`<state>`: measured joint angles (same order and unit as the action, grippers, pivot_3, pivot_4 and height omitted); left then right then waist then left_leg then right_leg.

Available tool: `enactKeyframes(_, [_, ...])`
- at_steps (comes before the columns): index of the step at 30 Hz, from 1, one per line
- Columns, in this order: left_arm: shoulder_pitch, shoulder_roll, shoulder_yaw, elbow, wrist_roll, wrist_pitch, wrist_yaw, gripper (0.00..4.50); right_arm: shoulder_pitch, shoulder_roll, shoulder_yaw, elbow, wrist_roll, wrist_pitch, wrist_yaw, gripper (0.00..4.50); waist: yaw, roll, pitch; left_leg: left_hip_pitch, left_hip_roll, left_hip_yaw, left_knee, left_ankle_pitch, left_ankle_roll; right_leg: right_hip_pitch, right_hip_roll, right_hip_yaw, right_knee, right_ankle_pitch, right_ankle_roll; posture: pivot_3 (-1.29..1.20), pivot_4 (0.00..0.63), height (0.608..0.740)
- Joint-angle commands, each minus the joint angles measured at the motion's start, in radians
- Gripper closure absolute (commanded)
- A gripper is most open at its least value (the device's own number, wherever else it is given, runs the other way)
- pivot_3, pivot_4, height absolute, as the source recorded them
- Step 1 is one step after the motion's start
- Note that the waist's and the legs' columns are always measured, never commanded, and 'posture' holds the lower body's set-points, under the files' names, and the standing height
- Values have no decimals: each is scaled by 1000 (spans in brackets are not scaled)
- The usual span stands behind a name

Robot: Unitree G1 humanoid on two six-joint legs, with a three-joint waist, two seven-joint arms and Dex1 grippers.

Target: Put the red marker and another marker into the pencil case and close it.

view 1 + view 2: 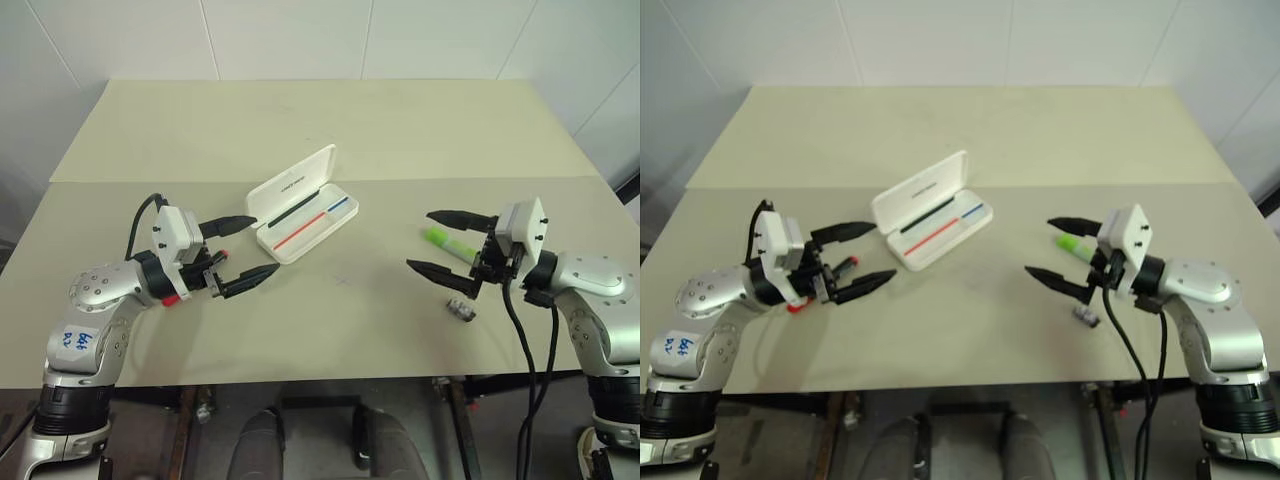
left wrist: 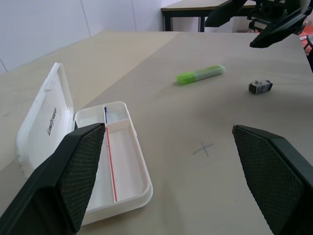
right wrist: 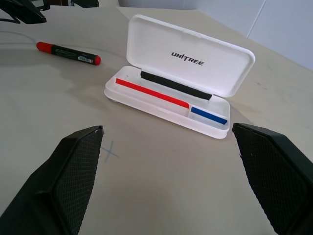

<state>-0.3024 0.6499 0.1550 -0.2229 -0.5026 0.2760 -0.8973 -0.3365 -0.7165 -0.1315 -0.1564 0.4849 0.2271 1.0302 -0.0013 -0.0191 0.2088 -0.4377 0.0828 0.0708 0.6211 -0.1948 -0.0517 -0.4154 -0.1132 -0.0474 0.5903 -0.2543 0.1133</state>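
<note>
Nearest you, both black two-fingered grippers, left gripper and right gripper, hang spread and empty. The flat white plastic pencil case lies open at twelve o'clock; the red-and-black marker sits at nine, the lime-green highlighter at three. Either marker may roll if you nudge it.

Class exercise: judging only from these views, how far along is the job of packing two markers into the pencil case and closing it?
Done: only that the pencil case lies open, lid up. In hand: nothing; the left gripper and right gripper are both open and empty. Left: the red marker and the green highlighter lie on the table, so both must be picked up, put in, and the lid shut.
</note>
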Motion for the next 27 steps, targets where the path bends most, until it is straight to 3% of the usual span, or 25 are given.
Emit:
enactKeyframes(1, [-33, -4, 5, -4, -3, -9, 7, 29, -25, 19, 1, -1, 1, -22, -6, 0, 0, 0, 0, 0, 0, 0, 0, 0, 0, 0, 0, 0, 0, 0, 0, 0, 150, 740])
enactKeyframes(13, [-4, -63, -24, -27, 32, 5, 83, 29, -55, 53, 27, -35, 1, -2, -6, 0, 1, 0, 0, 0, 0, 0, 1, 0, 0, 0, 0, 0, 0, 1, 2, 0, 150, 740])
enactKeyframes(17, [24, -92, -68, -87, 71, 79, 193, 29, -99, 91, 49, -21, 2, -14, -17, 0, -2, 0, 0, 0, 0, 0, 0, 0, 0, 0, 0, 0, 0, 1, 2, 0, 150, 740])
enactKeyframes(20, [29, -114, -97, -111, 89, 139, 256, 668, -112, 120, 69, -32, 3, -7, -21, 0, -1, 0, 0, 0, 0, 0, 1, 0, 0, 0, 0, 0, 1, 1, 2, 0, 150, 740])
enactKeyframes(23, [19, -134, -145, -106, 123, 171, 292, 1654, -104, 136, 80, -47, 7, -5, -21, 0, 3, 0, 0, 0, 0, 0, 1, 0, 0, 0, 0, 0, 1, 1, 2, 0, 150, 740])
enactKeyframes(27, [-3, -163, -182, -92, 162, 194, 338, 1654, -89, 149, 81, -62, 8, -5, -31, 0, 4, 0, 0, -1, 0, 0, 1, 0, 0, 0, 0, 0, 0, 1, 2, 0, 150, 740])
